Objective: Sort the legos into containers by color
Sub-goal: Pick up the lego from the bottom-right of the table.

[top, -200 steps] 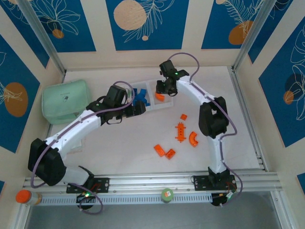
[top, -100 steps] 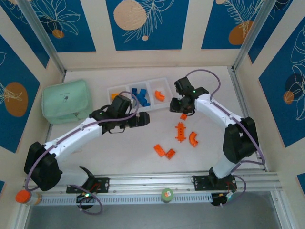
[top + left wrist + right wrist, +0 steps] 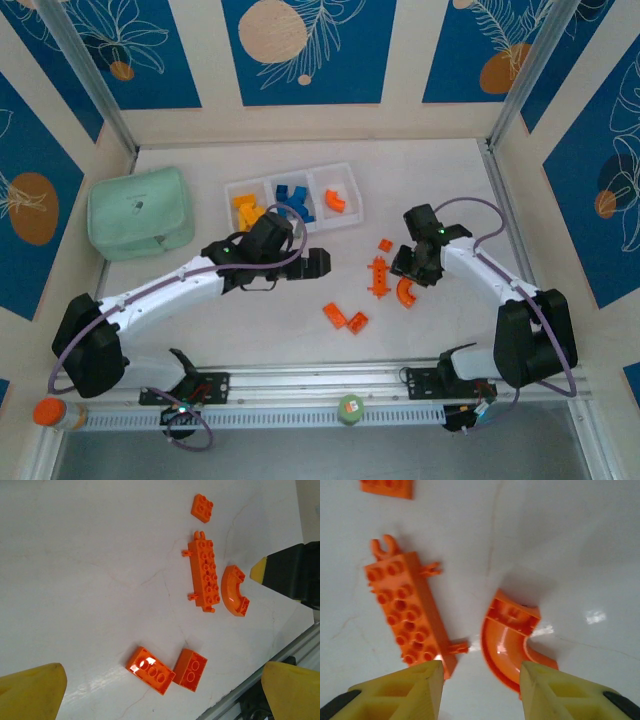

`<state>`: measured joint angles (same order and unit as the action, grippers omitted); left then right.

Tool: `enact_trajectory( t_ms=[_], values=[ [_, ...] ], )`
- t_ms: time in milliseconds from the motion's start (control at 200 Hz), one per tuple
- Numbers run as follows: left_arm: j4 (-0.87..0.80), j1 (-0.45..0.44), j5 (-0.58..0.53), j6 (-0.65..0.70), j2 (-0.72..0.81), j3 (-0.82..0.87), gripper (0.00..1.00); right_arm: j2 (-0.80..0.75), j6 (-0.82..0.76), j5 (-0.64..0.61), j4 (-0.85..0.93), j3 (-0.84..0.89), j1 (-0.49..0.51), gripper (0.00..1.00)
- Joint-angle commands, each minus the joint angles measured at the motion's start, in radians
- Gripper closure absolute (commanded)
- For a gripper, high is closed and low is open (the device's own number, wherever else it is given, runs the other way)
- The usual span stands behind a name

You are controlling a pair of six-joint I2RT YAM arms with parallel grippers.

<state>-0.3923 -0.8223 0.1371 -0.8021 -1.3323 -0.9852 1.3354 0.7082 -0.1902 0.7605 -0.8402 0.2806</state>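
The white table (image 3: 300,350) is taken in first, and the sorting is judged well along. At its far side, beside the mint-green pouch (image 3: 140,212), the three-compartment tray (image 3: 312,180) is already stocked. Yellow bricks (image 3: 247,212) are seen in its left compartment, blue bricks (image 3: 293,200) in the middle and one orange curve (image 3: 335,198) in the right. Five orange pieces are left loose nearer the arms, well apart from the tray.

The left gripper (image 3: 313,263) is held wide and empty, near the longer brick (image 3: 149,669) and the shorter brick (image 3: 190,669), which lie just beside each other.

The right gripper (image 3: 408,272) is parted moderately, and nothing is held between its yellow fingers (image 3: 415,685). It is poised low over two pieces: the studded bar (image 3: 410,612) by one finger and the loose arch (image 3: 507,640) by the other. The small square plate (image 3: 202,508) is left alone beyond the bar.

The step in hand is judged to be a pick of the loose arch. A small shift toward it is called for, so that it is centred in the gap and the bar's end, just beside it, is not caught. The jaws would then be lowered and closed across the curve, and the piece carried to the right compartment.
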Motion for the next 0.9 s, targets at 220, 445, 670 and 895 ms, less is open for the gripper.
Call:
enact_trajectory(
  t_ms=[220,445,670,895],
  values=[
    [0.042,-0.046,-0.008,-0.032,-0.055,-0.02,0.01,-0.037,0.006,0.164,-0.12,0.147,-0.102,0.59],
    [0.039,-0.057,-0.015,-0.028,-0.075,-0.039,0.01,-0.025,-0.017,0.128,-0.132,0.172,-0.138,0.66],
    [0.027,-0.058,-0.014,-0.019,-0.092,-0.06,0.01,-0.019,-0.064,0.199,-0.179,0.152,-0.127,0.61],
    [0.024,-0.058,-0.018,-0.014,-0.102,-0.07,0.01,0.043,-0.049,0.153,-0.177,0.121,-0.103,0.48]
  ],
)
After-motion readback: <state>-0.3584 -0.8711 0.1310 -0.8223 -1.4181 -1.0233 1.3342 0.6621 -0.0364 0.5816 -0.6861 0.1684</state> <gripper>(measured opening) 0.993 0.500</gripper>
